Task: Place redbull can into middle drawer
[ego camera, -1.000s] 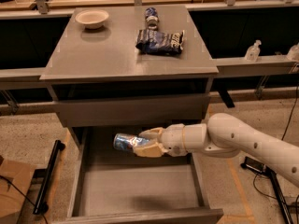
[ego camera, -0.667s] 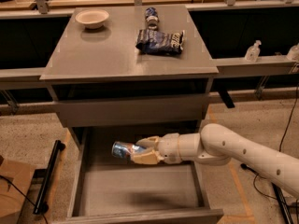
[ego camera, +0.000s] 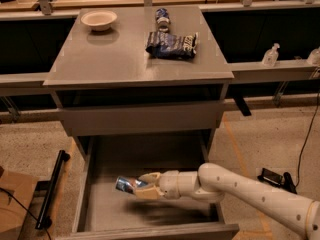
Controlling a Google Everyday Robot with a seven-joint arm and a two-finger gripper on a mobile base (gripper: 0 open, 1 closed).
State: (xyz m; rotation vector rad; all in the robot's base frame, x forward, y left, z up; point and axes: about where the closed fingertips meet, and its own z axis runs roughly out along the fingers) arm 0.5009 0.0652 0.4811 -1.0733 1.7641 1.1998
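The redbull can (ego camera: pixel 126 185) is a slim silver-and-blue can lying sideways in my gripper (ego camera: pixel 143 185), which is shut on it. The white arm reaches in from the lower right. The can hangs low inside the open middle drawer (ego camera: pixel 105 164), a wide grey box pulled out of the grey cabinet, just above its flat floor toward the left side. I cannot tell whether the can touches the floor.
On the cabinet top (ego camera: pixel 115 59) stand a white bowl (ego camera: pixel 99 19), a darker blue can (ego camera: pixel 162 16) and a dark blue chip bag (ego camera: pixel 170 45). A shallower drawer front (ego camera: pixel 140 119) sits above the open drawer. A black bar (ego camera: pixel 52 186) lies on the floor at left.
The arm has lowered and moved toward the drawer's front, carrying the can from near the drawer's top edge down into the drawer box.
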